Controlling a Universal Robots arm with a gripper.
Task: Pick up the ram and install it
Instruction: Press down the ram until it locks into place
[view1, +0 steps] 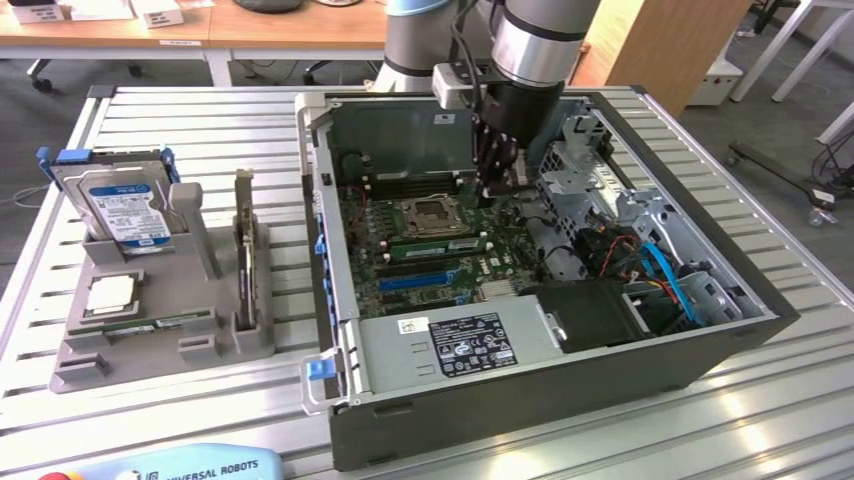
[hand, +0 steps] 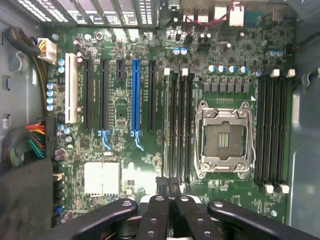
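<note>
While the gripper (view1: 501, 188) hangs inside the open computer case (view1: 534, 390), its fingers (hand: 155, 215) are drawn fully together above the motherboard (view1: 494, 262), and nothing is pinched between them. What looks like the ram (view1: 430, 243) is a green stick standing on edge in the memory slots (view1: 434, 256) between the processor socket (view1: 434, 213) and the blue slot (view1: 411, 281), a little apart from the gripper. I judge it light and stiff but thin and fragile: it would snap or flex if twisted, and its contact edge should stay untouched. The sound hold is a pinch across its two flat faces near the middle of the long upper edge, kept square to the slot
</note>
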